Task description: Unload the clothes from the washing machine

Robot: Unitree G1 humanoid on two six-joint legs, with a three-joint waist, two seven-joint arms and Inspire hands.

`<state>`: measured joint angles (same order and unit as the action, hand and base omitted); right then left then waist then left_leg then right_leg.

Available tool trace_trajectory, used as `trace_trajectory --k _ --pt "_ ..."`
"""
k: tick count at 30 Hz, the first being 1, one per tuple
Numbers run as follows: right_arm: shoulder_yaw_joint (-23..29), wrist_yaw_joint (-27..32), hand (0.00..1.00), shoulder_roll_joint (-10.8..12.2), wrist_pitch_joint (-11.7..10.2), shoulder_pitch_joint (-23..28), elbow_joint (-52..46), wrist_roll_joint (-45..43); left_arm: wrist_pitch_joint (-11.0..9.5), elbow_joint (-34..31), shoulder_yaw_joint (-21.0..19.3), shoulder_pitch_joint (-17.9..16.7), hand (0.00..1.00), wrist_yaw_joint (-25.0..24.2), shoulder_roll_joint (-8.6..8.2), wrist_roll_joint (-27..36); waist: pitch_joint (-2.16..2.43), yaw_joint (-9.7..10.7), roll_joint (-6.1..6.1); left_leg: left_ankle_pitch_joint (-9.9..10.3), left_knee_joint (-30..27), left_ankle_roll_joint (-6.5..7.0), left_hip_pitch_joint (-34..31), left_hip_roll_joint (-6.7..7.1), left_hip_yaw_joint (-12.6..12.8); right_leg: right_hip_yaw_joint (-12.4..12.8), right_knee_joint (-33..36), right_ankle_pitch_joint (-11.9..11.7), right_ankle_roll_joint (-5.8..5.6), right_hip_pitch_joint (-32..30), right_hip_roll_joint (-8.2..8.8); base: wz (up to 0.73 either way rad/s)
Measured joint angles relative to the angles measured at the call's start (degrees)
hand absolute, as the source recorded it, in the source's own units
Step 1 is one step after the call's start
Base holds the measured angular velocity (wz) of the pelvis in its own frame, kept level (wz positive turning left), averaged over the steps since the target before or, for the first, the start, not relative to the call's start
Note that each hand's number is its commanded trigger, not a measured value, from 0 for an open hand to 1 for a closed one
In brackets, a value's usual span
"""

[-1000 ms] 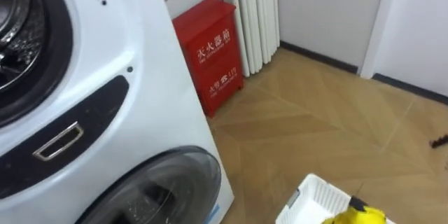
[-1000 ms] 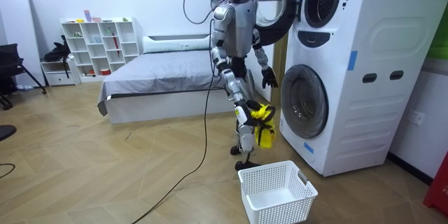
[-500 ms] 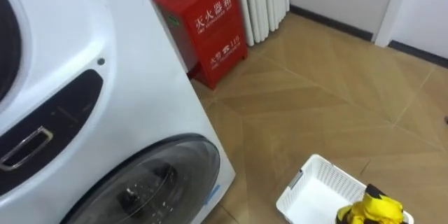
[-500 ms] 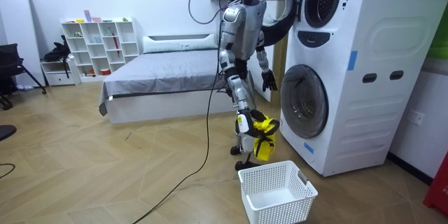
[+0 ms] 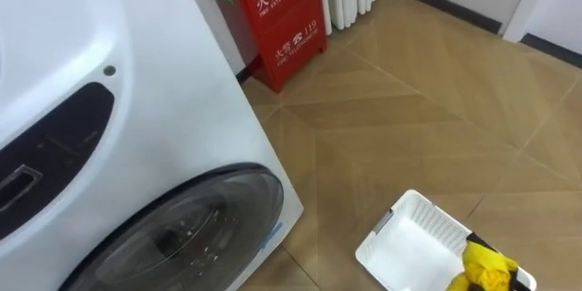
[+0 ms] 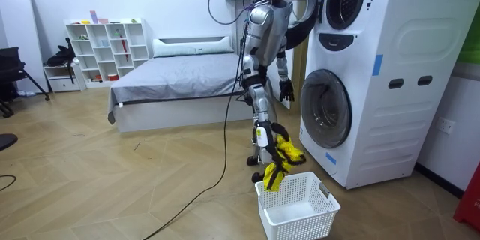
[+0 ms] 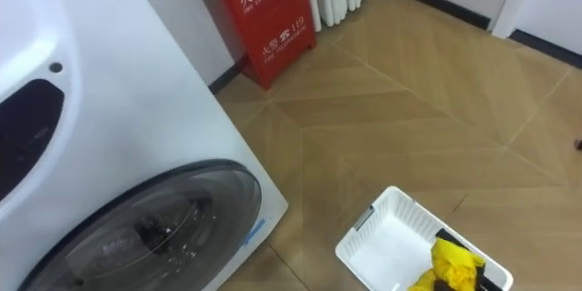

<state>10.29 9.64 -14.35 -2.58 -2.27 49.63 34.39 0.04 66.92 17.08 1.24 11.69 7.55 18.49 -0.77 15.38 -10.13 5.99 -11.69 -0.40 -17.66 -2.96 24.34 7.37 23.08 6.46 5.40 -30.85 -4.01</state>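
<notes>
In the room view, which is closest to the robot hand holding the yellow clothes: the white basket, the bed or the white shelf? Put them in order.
From the right robot hand, opening around the yellow clothes:
1. White basket, on the floor just below it.
2. Bed, behind the robot, toward the room view's left.
3. White shelf, against the far wall, farther left.

the robot leans over toward the basket. its right arm reaches straight down, right hand [image 6: 268, 130] low by the knees. left hand [image 6: 286, 90] hangs at hip height, fingers loose.
</notes>
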Motion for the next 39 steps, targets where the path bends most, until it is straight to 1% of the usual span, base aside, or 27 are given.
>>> trace_trajectory --k 1,3,6,9,10,11,15,17,18,21,22,23,24,26,27,28,29,30,31,32,33,34,35,36,37,38,39 --pt "0.01 -0.25 0.0 0.0 -0.55 0.06 1.11 0.65 -0.01 0.07 0.0 0.04 0.0 0.01 0.04 0.02 0.0 0.02 0.01 0.0 0.0 -0.01 0.1 -0.07 -0.19 -0.35 0.0 0.07 -0.01 0.21 0.04 0.12" --pt "0.0 -0.47 0.0 0.01 -0.6 0.1 1.43 1.51 -0.02 0.11 -0.03 0.36 0.0 0.01 0.05 0.02 0.04 -0.12 -0.05 -0.01 0.0 -0.05 0.13 -0.2 -0.21 -0.87 0.0 0.29 0.19 0.37 0.11 0.13" --pt "0.01 -0.5 0.0 -0.02 -0.6 0.79 1.43 2.34 -0.09 0.09 -0.05 0.44 0.0 0.01 0.05 0.05 -0.04 -0.13 0.08 -0.09 -0.01 -0.18 0.48 -0.32 -0.31 -1.38 0.01 0.74 0.56 0.91 0.15 0.09" --pt "0.01 -0.46 0.0 -0.03 -0.61 1.18 1.43 3.58 -0.14 0.09 -0.05 0.46 0.0 0.01 0.05 0.05 -0.06 -0.09 0.1 -0.13 -0.03 -0.24 0.38 -0.33 -1.11 -1.96 0.18 0.97 1.21 0.98 0.27 0.1" --pt "0.03 -0.45 0.0 -0.04 -0.61 1.69 1.46 3.59 -0.3 0.06 -0.1 0.48 0.0 0.02 0.06 0.03 -0.23 0.1 0.35 -0.13 -0.05 -0.25 0.35 -0.31 -1.15 -2.58 0.5 1.21 1.7 0.99 0.48 0.28" --pt "0.05 -0.44 0.0 -0.05 -0.61 2.23 1.46 3.59 -0.46 0.05 -0.09 0.48 0.0 0.03 0.09 0.02 -0.2 0.09 0.35 -0.13 -0.06 -0.26 0.33 -0.31 -1.16 -3.2 0.73 1.48 1.98 1.04 0.67 0.3" --pt "0.08 -0.49 0.0 -0.06 -0.61 2.95 1.47 3.65 -0.42 0.06 -0.09 0.36 0.0 0.09 0.09 0.01 -0.31 0.04 0.51 -0.37 -0.08 -0.62 0.61 -0.43 -1.22 -4.61 0.67 2.07 2.34 1.86 1.05 0.24" --pt "0.09 -0.58 0.0 -0.05 -0.6 4.18 1.45 5.53 -0.39 -0.03 -0.1 0.33 0.0 0.09 0.12 0.0 -0.26 0.1 0.75 -0.38 -0.13 -0.65 1.57 -0.6 -1.21 -6.09 0.47 2.62 2.76 3.41 1.35 0.29" --pt "0.09 -0.57 0.0 -0.05 -0.57 4.51 1.45 6.13 -0.4 -0.07 -0.11 0.35 0.0 0.09 0.17 -0.04 -0.28 0.07 0.81 -0.38 -0.11 -0.65 1.94 -0.61 -1.21 -6.38 0.46 2.78 2.85 3.82 1.42 0.28" --pt "0.09 -0.53 0.0 -0.08 -0.54 6.13 1.28 7.31 -0.4 -0.04 -0.63 -0.01 0.0 0.11 0.25 -0.03 -0.29 0.03 1.65 -0.49 -0.09 -0.82 3.16 -0.56 -1.17 -7.94 0.45 3.69 3.2 5.48 1.89 0.27" --pt "0.08 -0.72 0.0 -0.11 -0.48 6.9 1.46 7.3 -0.4 -0.06 -0.64 -0.14 0.0 0.11 0.35 -0.2 -0.22 0.07 1.93 -0.51 -0.09 -0.85 3.53 -0.56 -1.17 -8.76 0.26 3.99 3.26 6.16 2.08 0.36" --pt "0.08 -1.09 0.0 -0.11 -0.37 7.75 1.7 7.31 -0.39 -0.06 -0.75 -0.32 0.0 0.1 0.49 -0.37 -0.26 0.02 2.2 -0.51 0.0 -0.86 4.04 -0.64 -1.17 -9.53 -0.41 4.03 3.35 7.14 2.11 0.35" --pt "-0.01 -1.21 0.0 -0.08 -0.26 8.03 1.96 7.31 -0.39 -0.14 -1.04 -0.57 0.0 0.09 0.59 -0.48 -0.21 -0.09 2.42 -0.51 0.03 -0.86 4.37 -0.61 -1.17 -9.81 -0.72 4.06 3.41 7.62 2.11 0.31" --pt "-0.05 -2.51 0.0 -0.11 -0.27 8.12 6.35 6.06 -0.43 -0.47 -1.69 -2.02 0.0 -0.04 1.13 -0.73 0.05 -0.28 3.19 -0.48 0.18 -0.93 6.18 -0.64 -1.42 -11.08 -2.77 3.82 3.83 10.52 1.95 0.26" --pt "-0.05 -2.88 0.0 -0.11 -0.26 8.32 7.72 5.46 -0.41 -0.43 -1.91 -2.49 0.0 -0.16 1.16 -0.92 -0.02 -0.33 3.65 -0.4 0.25 -1.05 6.87 -0.62 -1.73 -11.59 -3.53 3.76 3.93 11.56 1.94 0.35" --pt "0.0 -3.47 0.0 0.04 -0.02 9.62 9.47 3.55 -0.45 -0.57 -2.98 -3.71 0.0 -0.92 1.16 -2.49 0.16 -0.39 3.93 -0.27 0.59 -1.26 8.45 -0.59 -2.34 -12.49 -4.91 3.69 4.08 13.86 1.86 0.35" --pt "0.02 -3.94 0.0 0.37 0.26 10.87 10.7 2.02 -0.43 -0.77 -4.15 -4.93 0.0 -1.34 1.11 -3.32 0.5 -0.85 4.51 -0.2 0.94 -1.37 9.84 -0.52 -2.61 -13.16 -6.1 3.69 4.12 15.65 1.81 0.32" --pt "0.05 -4.05 0.0 0.68 0.33 11.58 10.95 1.42 -0.41 -0.92 -4.91 -5.51 0.0 -1.41 1.06 -3.52 0.63 -1.16 4.73 -0.09 1.06 -1.53 10.51 -0.53 -2.61 -13.44 -6.69 3.65 4.2 16.49 1.77 0.28" --pt "-0.06 -4.51 0.0 1.27 0.34 12.3 11.6 1.02 -0.41 -1.23 -5.98 -6.34 0.0 -1.49 1.05 -3.75 0.77 -1.63 5.06 0.0 1.23 -1.67 11.47 -0.49 -2.63 -14.35 -7.46 3.62 4.27 18.04 1.76 0.35" --pt "-0.27 -5.05 0.0 1.68 0.6 12.61 13.37 1.06 -0.41 -1.47 -7.0 -6.73 0.0 -1.69 1.02 -4.61 0.68 -1.81 5.38 0.07 1.71 -1.77 12.39 -0.49 -2.81 -15.42 -8.08 3.63 4.28 19.4 1.79 0.4" --pt "-0.54 -5.32 0.0 1.87 0.8 12.63 14.25 1.04 -0.41 -1.5 -7.41 -6.78 0.0 -1.84 0.93 -5.19 0.66 -2.0 5.54 0.07 2.27 -1.78 13.03 -0.48 -3.11 -15.88 -8.56 3.63 4.29 20.13 1.75 0.38" --pt "-1.4 -5.7 0.0 2.2 1.18 12.62 15.77 0.95 -0.42 -1.43 -8.02 -6.78 0.0 -1.95 0.68 -6.31 0.59 -2.98 5.86 0.08 3.27 -1.81 14.36 -0.45 -3.78 -16.66 -9.3 3.63 4.28 21.52 1.67 0.34" --pt "-2.11 -6.05 0.0 2.72 1.55 12.44 17.05 0.6 -0.4 -1.47 -8.07 -6.79 0.0 -1.99 0.59 -7.62 0.68 -3.64 6.33 0.07 3.77 -1.83 15.16 -0.34 -4.52 -17.35 -9.74 3.71 4.15 22.59 1.6 0.28" --pt "-2.45 -6.12 0.0 3.01 1.84 12.44 17.16 0.16 -0.4 -1.53 -8.05 -6.83 0.0 -1.99 0.54 -8.26 0.72 -4.29 6.58 0.02 4.0 -1.78 15.56 -0.32 -4.68 -17.48 -10.01 3.77 4.1 22.97 1.55 0.22" --pt "-2.96 -6.61 0.0 3.56 2.52 12.24 17.17 -0.93 -0.4 -1.58 -8.11 -6.93 0.0 -1.99 0.4 -9.23 0.68 -5.15 7.19 0.15 4.02 -1.94 16.06 -0.31 -5.06 -17.94 -10.61 3.85 3.95 23.77 1.52 0.28" --pt "-3.43 -7.45 0.0 3.97 3.04 12.15 17.2 -1.49 -0.37 -1.62 -8.14 -7.27 0.0 -2.0 0.3 -9.69 0.75 -5.4 7.71 0.3 4.01 -2.15 16.45 -0.27 -6.16 -18.96 -11.29 3.95 3.76 24.87 1.59 0.33" --pt "-3.41 -7.77 0.0 4.2 3.25 12.15 17.21 -1.82 -0.35 -1.6 -8.35 -7.4 0.0 -2.0 0.18 -9.85 0.74 -5.75 7.99 0.43 4.01 -2.2 16.8 -0.25 -6.46 -19.33 -11.53 4.0 3.67 25.28 1.59 0.36"
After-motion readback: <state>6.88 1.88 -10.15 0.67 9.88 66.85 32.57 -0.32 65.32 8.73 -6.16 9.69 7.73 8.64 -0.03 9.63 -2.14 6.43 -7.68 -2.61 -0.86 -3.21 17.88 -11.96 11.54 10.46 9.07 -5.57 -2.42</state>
